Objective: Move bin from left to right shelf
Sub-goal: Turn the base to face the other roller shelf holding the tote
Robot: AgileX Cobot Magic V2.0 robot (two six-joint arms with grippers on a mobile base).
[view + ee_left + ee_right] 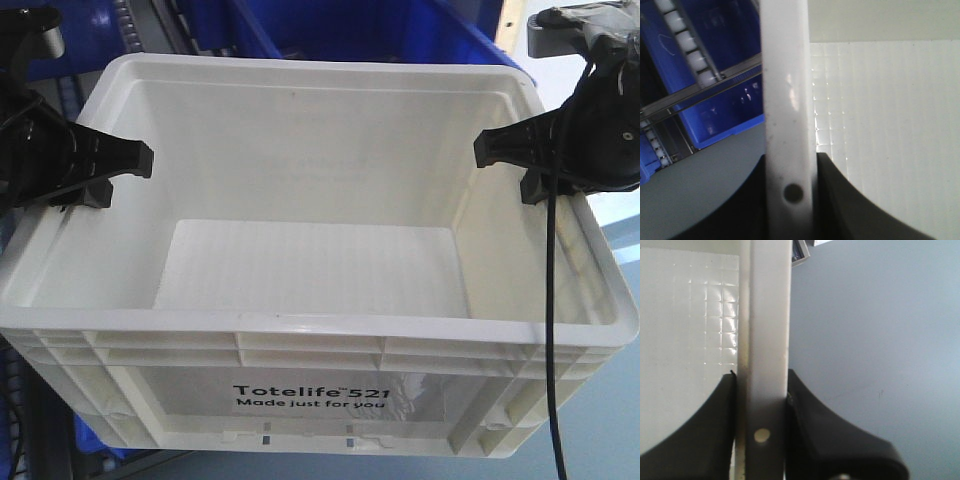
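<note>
The bin (320, 330) is a large white tote with black "Totelife 521" print on its near side, empty inside, filling most of the front view. My left gripper (100, 170) is shut on its left rim. My right gripper (530, 160) is shut on its right rim. In the left wrist view the bin's rim (787, 115) runs upright between the two black fingers of the left gripper (790, 170). The right wrist view shows the rim (767, 340) pinched the same way in the right gripper (762, 390). The bin appears held off the floor.
Blue plastic bins (300, 30) stand behind the tote. A blue bin (715, 100) on a roller rail (687, 45) lies to the left below. Grey floor (875, 340) shows to the right. A black cable (550, 330) hangs down over the tote's right corner.
</note>
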